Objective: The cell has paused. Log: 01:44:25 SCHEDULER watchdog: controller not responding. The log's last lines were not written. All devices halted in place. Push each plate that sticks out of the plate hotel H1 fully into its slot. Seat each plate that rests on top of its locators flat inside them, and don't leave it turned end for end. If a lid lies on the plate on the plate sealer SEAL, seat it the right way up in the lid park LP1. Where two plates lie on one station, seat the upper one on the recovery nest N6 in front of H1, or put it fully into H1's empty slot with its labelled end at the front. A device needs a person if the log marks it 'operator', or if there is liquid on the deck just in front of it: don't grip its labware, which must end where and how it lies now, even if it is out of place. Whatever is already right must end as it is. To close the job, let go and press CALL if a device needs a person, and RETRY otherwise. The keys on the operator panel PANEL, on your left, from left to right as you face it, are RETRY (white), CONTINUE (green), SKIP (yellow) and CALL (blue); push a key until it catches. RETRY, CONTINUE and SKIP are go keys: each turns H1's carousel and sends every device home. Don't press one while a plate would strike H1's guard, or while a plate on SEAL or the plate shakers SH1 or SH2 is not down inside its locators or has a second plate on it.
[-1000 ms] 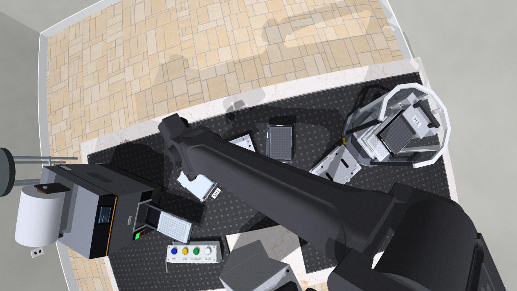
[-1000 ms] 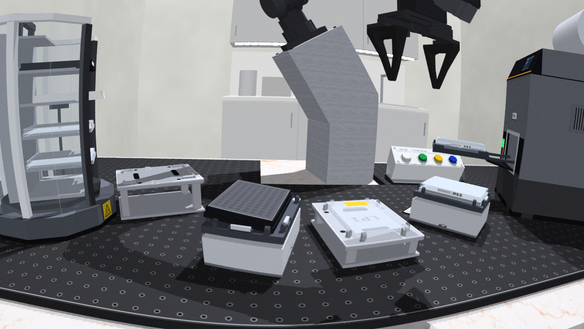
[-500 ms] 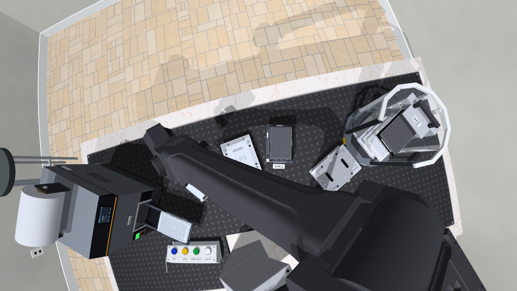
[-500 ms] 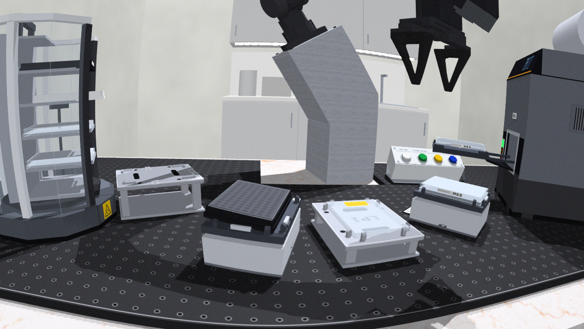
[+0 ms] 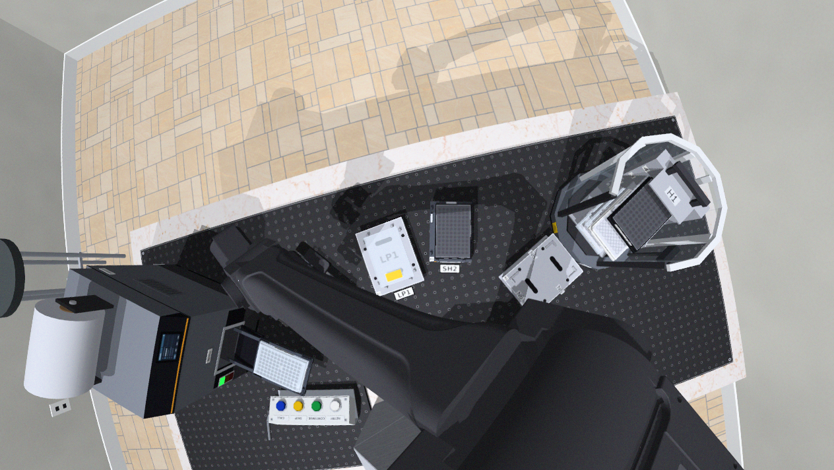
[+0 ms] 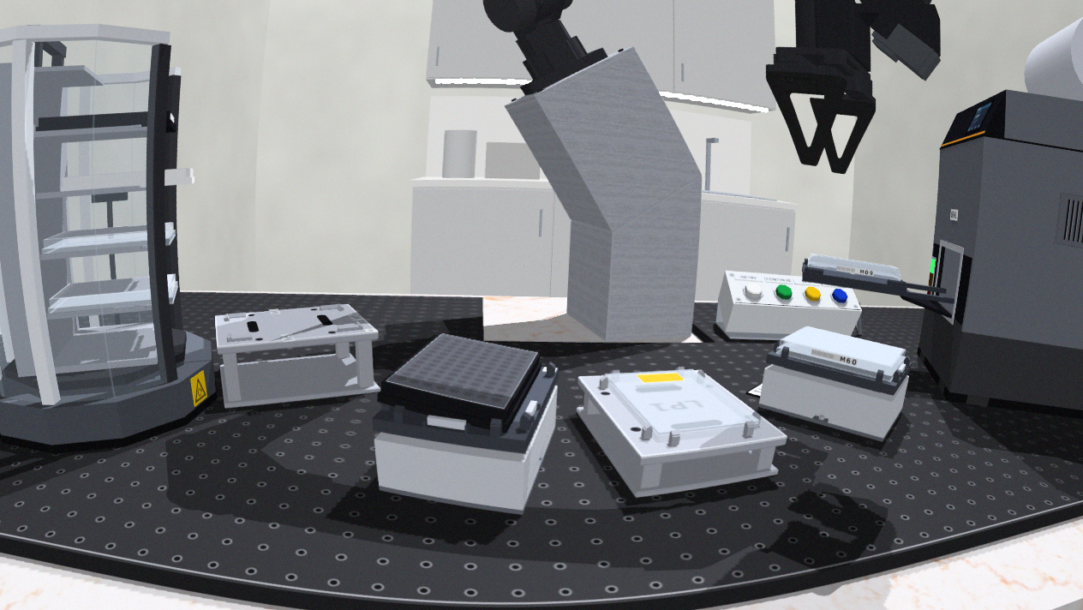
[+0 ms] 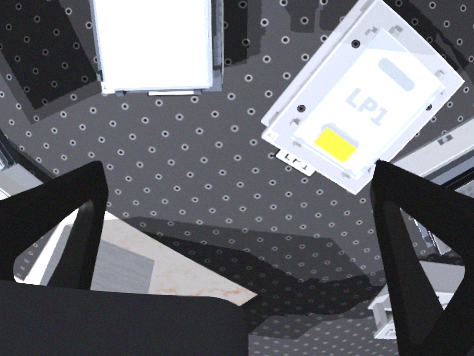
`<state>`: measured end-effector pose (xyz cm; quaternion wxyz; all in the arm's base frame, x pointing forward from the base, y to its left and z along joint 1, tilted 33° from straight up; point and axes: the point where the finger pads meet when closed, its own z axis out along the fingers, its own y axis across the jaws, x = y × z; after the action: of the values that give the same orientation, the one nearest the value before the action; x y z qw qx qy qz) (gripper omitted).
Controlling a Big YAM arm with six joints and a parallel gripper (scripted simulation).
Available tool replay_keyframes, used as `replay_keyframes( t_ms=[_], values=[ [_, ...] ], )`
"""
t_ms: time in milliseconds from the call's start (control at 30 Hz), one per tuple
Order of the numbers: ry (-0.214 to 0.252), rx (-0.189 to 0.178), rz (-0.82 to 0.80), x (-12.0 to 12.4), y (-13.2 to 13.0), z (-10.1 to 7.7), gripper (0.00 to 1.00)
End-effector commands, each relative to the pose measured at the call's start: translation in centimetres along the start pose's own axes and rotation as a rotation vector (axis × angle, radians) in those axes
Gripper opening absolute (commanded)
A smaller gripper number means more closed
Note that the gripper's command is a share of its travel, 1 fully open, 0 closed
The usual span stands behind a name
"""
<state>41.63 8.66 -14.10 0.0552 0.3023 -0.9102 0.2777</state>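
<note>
My gripper [image 6: 826,144] hangs open and empty high above the deck, by SH1 and LP1. In the wrist view its fingers frame bare deck. The white plate M60 [image 7: 152,14] on SH1 [image 6: 833,381] lies below and ahead. The lid park LP1 [image 7: 362,108] holds a clear lid with a yellow tag [image 6: 659,376]. The plate M09 [image 6: 852,268] lies on SEAL's tray [image 5: 280,366]. A dark plate [image 6: 462,374] [image 5: 452,230] sits on SH2 and looks raised and slightly tilted.
The plate hotel H1 [image 6: 83,227] stands at the far side with plates on its shelves [image 5: 639,216]. The nest N6 [image 6: 291,325] in front of it is empty. PANEL [image 6: 792,295] shows its white, green, yellow and blue keys. My arm hides SH1 in the overhead view.
</note>
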Motion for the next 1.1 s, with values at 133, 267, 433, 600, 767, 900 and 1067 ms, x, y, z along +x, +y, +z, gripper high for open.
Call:
replay_keyframes(
  t_ms=[133,267,433,600,767,900,1067],
  values=[
    [-0.067,0.014,0.017,-2.9,1.3,-2.4,1.0],
    [-0.037,0.007,-0.001,-2.5,3.5,-1.2,1.0],
    [-0.031,0.006,-0.004,-2.6,5.2,-1.2,1.0],
    [-0.032,0.006,-0.004,-2.9,6.9,-1.2,1.0],
    [-0.034,0.006,-0.003,-3.1,7.9,-1.2,1.0],
    [-0.031,0.006,-0.004,-3.2,9.2,-1.1,1.0],
    [-0.031,0.005,-0.004,-3.5,10.9,-1.1,1.0]
  ],
)
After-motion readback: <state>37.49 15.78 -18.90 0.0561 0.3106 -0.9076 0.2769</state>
